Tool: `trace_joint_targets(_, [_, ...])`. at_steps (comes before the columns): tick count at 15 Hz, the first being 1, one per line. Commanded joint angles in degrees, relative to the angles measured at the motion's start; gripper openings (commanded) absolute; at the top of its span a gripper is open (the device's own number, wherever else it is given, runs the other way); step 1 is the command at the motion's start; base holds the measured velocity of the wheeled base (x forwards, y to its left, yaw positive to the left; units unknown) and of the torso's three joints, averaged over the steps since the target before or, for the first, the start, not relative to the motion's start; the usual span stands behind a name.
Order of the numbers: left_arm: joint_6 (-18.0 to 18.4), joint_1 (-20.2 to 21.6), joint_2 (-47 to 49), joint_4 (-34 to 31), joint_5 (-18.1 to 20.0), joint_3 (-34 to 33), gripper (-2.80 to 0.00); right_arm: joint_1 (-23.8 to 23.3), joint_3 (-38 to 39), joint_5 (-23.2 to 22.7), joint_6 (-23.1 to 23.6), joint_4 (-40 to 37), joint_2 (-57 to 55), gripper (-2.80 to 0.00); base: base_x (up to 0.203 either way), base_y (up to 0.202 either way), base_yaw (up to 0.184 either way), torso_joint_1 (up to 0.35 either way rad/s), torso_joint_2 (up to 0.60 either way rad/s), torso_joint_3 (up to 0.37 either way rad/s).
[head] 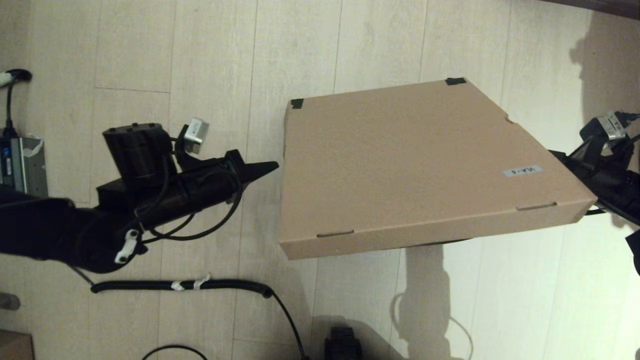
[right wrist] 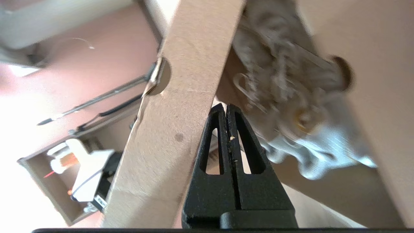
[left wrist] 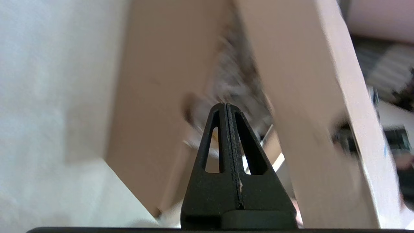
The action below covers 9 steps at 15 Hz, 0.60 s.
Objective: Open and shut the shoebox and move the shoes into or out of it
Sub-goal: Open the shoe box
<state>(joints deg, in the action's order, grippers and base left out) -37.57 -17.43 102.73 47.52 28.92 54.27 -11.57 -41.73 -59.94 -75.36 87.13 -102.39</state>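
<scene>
The brown shoebox (head: 415, 160) stands on the floor with its lid tilted up at the near edge, dark tape on the two far corners. My left gripper (head: 272, 166) is shut and empty, its tip at the lid's left edge. My right arm (head: 607, 175) reaches in from the right, fingertips hidden under the lid. In the left wrist view the shut left gripper (left wrist: 225, 105) points into the gap between box wall (left wrist: 155, 81) and lid (left wrist: 310, 97). The right gripper (right wrist: 225, 106) is shut beside the lid's side flap (right wrist: 181, 97). White mesh shoes (right wrist: 291, 90) lie inside.
A coiled black cable (head: 185, 285) runs along the floor near me. A grey device (head: 22, 165) with a cord sits at the far left. A small brown cardboard piece (head: 15, 345) shows in the near left corner, and a dark object (head: 342, 345) at the near edge.
</scene>
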Motion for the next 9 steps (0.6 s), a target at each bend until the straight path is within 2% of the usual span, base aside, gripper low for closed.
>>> trace_joint_targets(1, [-0.3,-1.6,-5.5,0.3,0.2,-3.4,-2.80,0.1,-2.4,-0.3,-2.1,0.5,1.2,-2.80,0.000,0.000,0.000,0.000,0.00,0.000])
trace_joint_targets(4, [-1.1,-5.9,-10.5,0.5,0.2,-7.3,-2.80,0.1,-5.8,0.7,-5.6,0.5,1.3,-2.80,0.000,0.000,0.000,0.000,0.00,0.000])
trace_joint_targets(6, [-6.6,-8.2,-13.3,0.5,0.4,-7.6,-2.80,0.3,-6.7,0.7,-5.8,0.5,1.3,-2.80,0.000,0.000,0.000,0.000,0.00,0.000])
trace_joint_targets(7, [-7.9,-8.9,-13.4,0.8,0.5,-7.2,-2.80,0.5,-7.3,0.8,-5.8,0.5,1.2,-2.80,0.000,0.000,0.000,0.000,0.00,0.000])
trace_joint_targets(9, [-8.0,-9.6,-13.3,0.9,0.6,-6.7,-2.80,0.9,-9.0,0.8,-5.8,0.5,1.0,-2.80,0.000,0.000,0.000,0.000,0.00,0.000])
